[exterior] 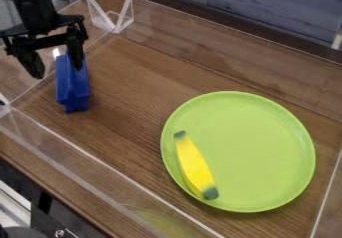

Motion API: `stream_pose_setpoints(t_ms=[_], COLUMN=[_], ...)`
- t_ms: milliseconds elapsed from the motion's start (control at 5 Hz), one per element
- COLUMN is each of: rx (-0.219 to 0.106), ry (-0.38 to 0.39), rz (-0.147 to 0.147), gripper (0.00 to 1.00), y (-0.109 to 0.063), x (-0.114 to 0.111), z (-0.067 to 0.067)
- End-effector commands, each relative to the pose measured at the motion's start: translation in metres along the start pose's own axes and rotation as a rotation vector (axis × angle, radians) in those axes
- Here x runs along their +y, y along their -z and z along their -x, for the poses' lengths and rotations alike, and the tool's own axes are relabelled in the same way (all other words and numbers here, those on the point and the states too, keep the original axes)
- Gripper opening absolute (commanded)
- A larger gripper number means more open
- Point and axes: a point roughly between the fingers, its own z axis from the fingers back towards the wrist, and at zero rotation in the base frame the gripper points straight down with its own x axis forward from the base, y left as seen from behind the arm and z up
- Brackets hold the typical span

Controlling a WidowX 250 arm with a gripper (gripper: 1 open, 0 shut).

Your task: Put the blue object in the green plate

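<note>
My gripper (51, 58) points straight down with its two black fingers (76, 52) spread wide and nothing between them held. One finger hangs to the left of the blue object (70, 83) and the other sits at its far end, so the gap between the jaws lies mostly to the block's left; I cannot tell whether either finger touches it. The blue object lies on the wooden table (140, 87), a long narrow block with its length running away from the camera, close to the left wall of the clear plastic enclosure (54, 147). The green plate (254, 147) rests well apart from it, toward the lower right of the table. Inside the plate, along its left rim, lies a yellow banana-shaped item (195, 165) with dark tips.
</note>
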Motion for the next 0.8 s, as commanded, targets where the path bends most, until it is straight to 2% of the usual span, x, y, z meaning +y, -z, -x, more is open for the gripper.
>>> stream_pose_setpoints(t_ms=[0, 600], rx=[-0.048, -0.051], ry=[-0.029, -0.047], rz=[0.010, 0.023], gripper=[1.00, 1.00], y=[-0.0099, -0.0084], x=[0.0027, 0.0042], z=[-0.0122, -0.0220])
